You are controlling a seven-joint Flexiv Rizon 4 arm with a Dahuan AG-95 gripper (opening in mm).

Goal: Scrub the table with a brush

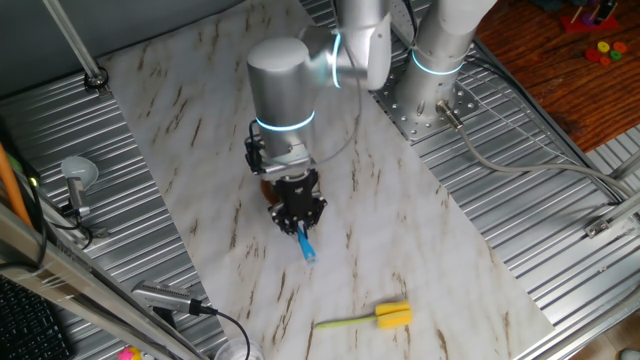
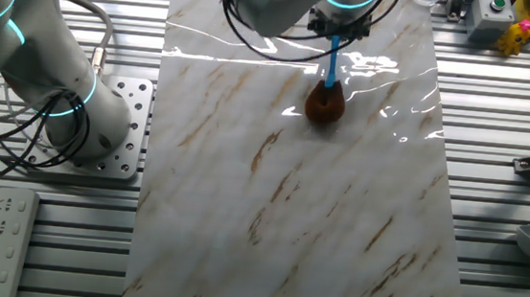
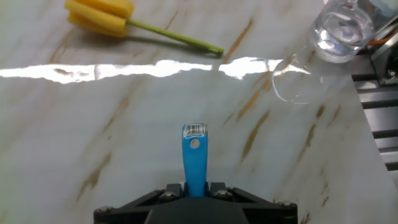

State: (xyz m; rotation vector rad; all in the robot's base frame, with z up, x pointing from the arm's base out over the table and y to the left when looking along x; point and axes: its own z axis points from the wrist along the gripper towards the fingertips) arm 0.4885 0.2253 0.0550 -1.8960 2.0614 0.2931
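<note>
The brush has a light-blue handle (image 1: pixel 305 245) and a round brown bristle head (image 2: pixel 324 107). My gripper (image 1: pixel 297 222) is shut on the handle, which sticks out past the fingers in the hand view (image 3: pixel 194 158). In the other fixed view the brown head rests on the white marble-patterned table (image 2: pixel 289 208), with the handle (image 2: pixel 333 63) rising to the gripper (image 2: pixel 338 30). In the one fixed view the head is mostly hidden under the hand. The table (image 1: pixel 400 240) also shows in the hand view (image 3: pixel 124 124).
A yellow brush (image 1: pixel 375 317) with a thin green handle lies on the sheet near its edge, also seen in the hand view (image 3: pixel 102 15). A clear glass (image 3: pixel 339 28) stands at the sheet's corner. Ribbed grey metal (image 1: pixel 560 230) surrounds the sheet. The arm's base (image 2: pixel 85 114) stands beside it.
</note>
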